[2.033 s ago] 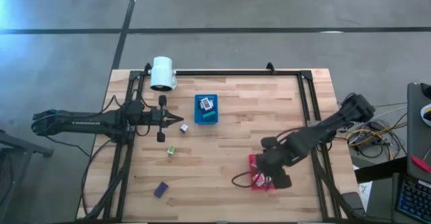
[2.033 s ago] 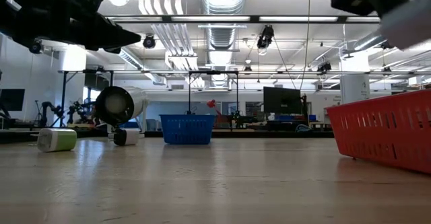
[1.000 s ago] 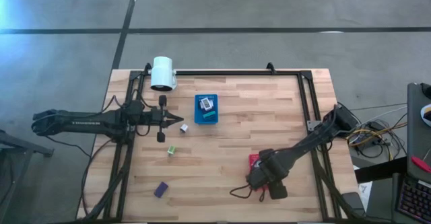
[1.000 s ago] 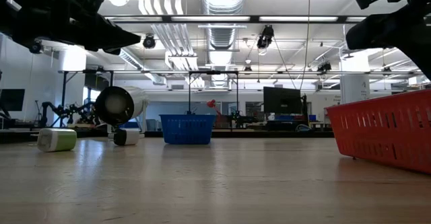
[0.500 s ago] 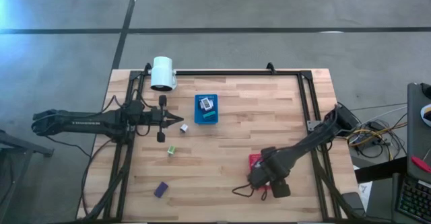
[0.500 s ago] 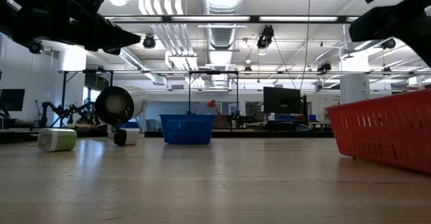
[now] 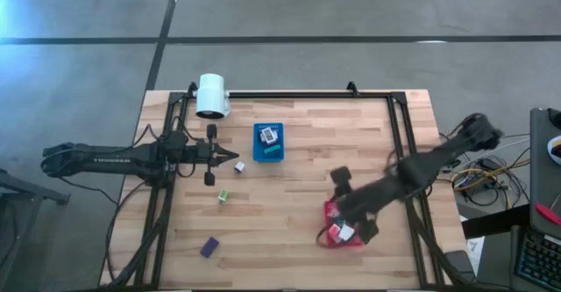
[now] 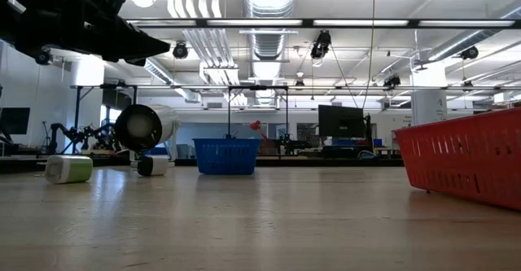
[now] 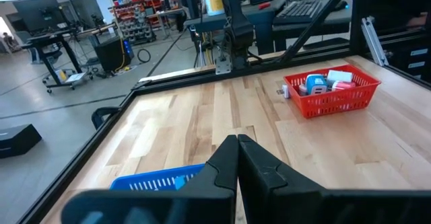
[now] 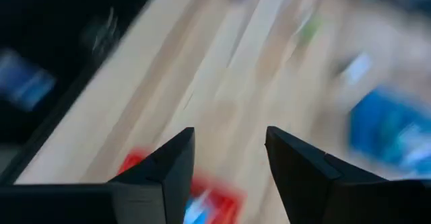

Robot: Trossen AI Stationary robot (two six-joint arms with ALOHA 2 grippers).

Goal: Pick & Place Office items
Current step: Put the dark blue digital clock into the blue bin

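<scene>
While the right gripper (image 7: 337, 206) hangs over the red tray (image 7: 344, 237) near the table's front edge, its fingers (image 10: 303, 167) stand apart with nothing between them; its own wrist view is smeared, so what lies under it is hard to read. The tray holds several office items (image 9: 328, 83), white, blue and pink-red pieces piled together, partly covered by the arm in the high view. Left of the red tray, across a wide stretch of bare wood, a purple block (image 7: 209, 246) lies close to the front edge, and a green-and-white block (image 7: 223, 196) sits farther back. Farther from the red tray, toward the table's middle, the blue tray (image 7: 269, 142) carries a few more pieces; a small white block (image 7: 237, 166) lies just beside its left front corner. The left gripper (image 7: 234, 158) waits there, jaws pressed shut on nothing, its tips close to that white block. A white cylinder (image 7: 211, 96) lies at the far left edge. In the low view the right arm is out of frame.
</scene>
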